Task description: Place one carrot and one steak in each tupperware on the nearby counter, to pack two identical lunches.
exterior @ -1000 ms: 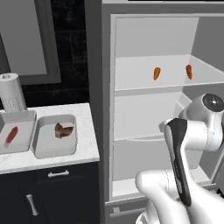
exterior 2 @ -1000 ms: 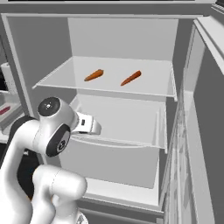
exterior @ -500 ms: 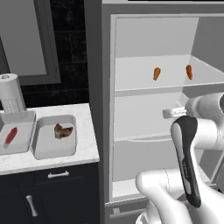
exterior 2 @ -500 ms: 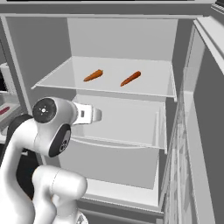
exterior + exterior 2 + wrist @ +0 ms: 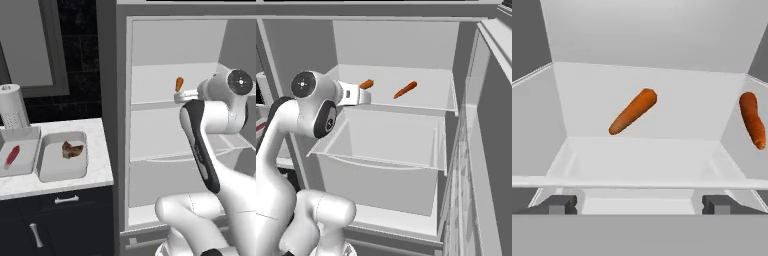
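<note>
Two orange carrots lie on the upper shelf of the open fridge: the left carrot [image 5: 633, 111] [image 5: 366, 84] [image 5: 179, 84] and the right carrot [image 5: 752, 120] [image 5: 405, 90]. My gripper [image 5: 639, 205] [image 5: 365, 96] [image 5: 179, 96] hovers open at the shelf's front edge, short of the left carrot, holding nothing. On the counter [image 5: 102, 160] stand two tupperware trays. The left tupperware [image 5: 30, 166] holds the red steak [image 5: 12, 156]. The right tupperware [image 5: 62, 176] holds the brown steak [image 5: 71, 149].
Below the carrot shelf sits a clear fridge drawer [image 5: 391, 145]. The open fridge door [image 5: 491, 150] stands at the right. A paper towel roll [image 5: 12, 107] stands behind the trays. Navy cabinets [image 5: 55, 220] lie under the counter.
My arm has risen and the hand has moved up and forward to the carrot shelf. In the left base view it now hides one carrot. The jaws stayed open.
</note>
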You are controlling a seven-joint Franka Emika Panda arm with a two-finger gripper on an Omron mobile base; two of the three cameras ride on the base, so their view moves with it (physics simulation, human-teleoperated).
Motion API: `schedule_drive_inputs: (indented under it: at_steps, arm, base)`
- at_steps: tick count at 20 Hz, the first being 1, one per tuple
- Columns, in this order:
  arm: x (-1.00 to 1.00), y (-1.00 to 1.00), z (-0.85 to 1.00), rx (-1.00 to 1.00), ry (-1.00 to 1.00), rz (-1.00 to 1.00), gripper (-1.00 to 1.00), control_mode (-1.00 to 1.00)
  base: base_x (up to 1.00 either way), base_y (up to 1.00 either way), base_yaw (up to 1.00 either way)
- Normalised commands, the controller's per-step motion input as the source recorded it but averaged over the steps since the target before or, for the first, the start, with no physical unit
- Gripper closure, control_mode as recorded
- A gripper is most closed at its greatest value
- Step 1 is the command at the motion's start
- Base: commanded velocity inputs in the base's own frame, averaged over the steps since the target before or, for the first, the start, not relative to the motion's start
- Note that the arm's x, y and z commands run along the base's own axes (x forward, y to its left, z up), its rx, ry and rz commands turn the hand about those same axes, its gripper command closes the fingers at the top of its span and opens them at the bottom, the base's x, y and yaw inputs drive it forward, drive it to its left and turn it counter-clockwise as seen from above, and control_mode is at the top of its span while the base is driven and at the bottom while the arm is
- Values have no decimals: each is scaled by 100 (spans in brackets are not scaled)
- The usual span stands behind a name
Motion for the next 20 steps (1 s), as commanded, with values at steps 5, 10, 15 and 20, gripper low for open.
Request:
schedule_drive_inputs:
  at_steps: [5, 10, 15, 20]
  arm:
    - [63, 0, 34, 2, 8, -6, -100, -100]
    - [56, 0, -8, 3, 14, -2, -100, -100]
    - [44, 1, -48, 0, 7, -1, -100, -100]
    - [65, 0, -34, 0, 2, 0, -100, -100]
  base:
    - [0, 0, 0]
    - [0, 0, 0]
    - [0, 0, 0]
    - [0, 0, 0]
